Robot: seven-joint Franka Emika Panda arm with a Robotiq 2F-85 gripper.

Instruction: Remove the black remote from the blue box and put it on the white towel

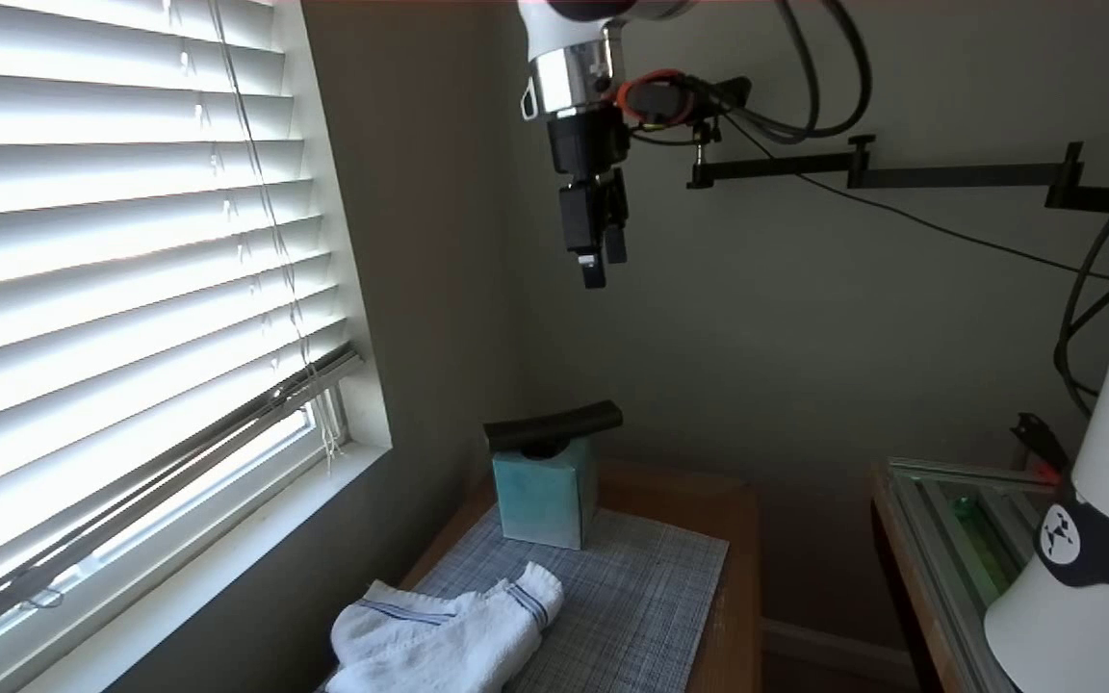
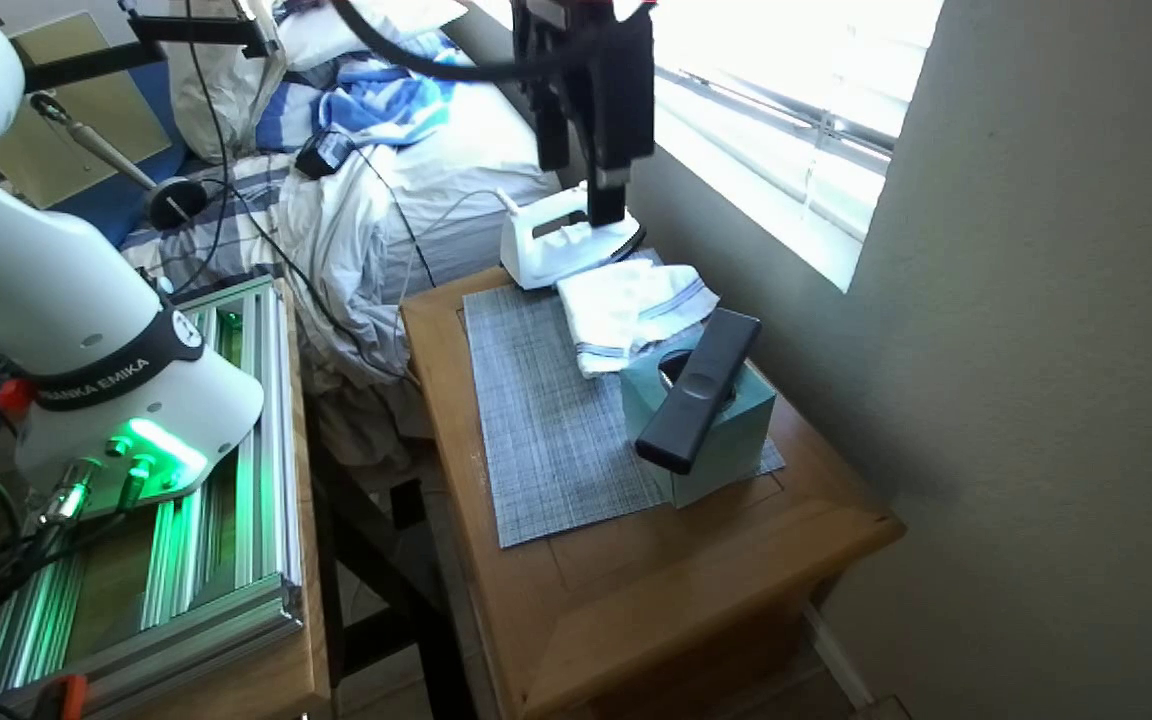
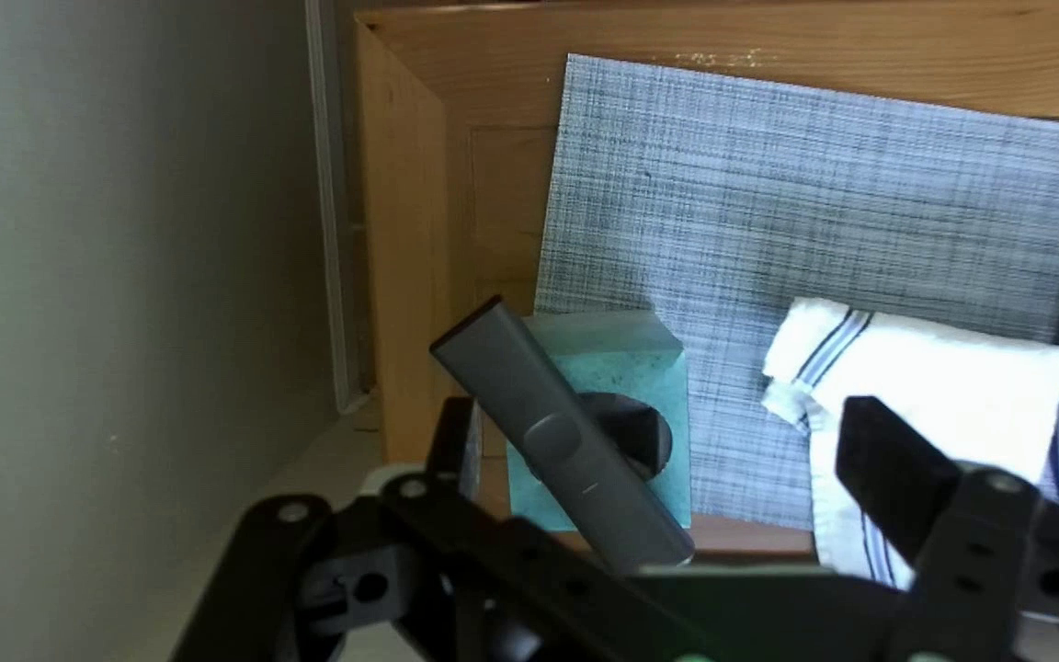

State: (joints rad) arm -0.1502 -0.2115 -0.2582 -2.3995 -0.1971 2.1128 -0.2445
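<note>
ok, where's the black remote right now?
The black remote lies aslant across the top of the blue box, partly over its opening; in the wrist view it's left of the white towel.

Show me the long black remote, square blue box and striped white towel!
Long black remote [image 3: 553, 439], wrist view: round pad.
Square blue box [image 1: 540, 496], in an exterior view: side wall.
Striped white towel [image 2: 613, 304], in an exterior view: plain part.
</note>
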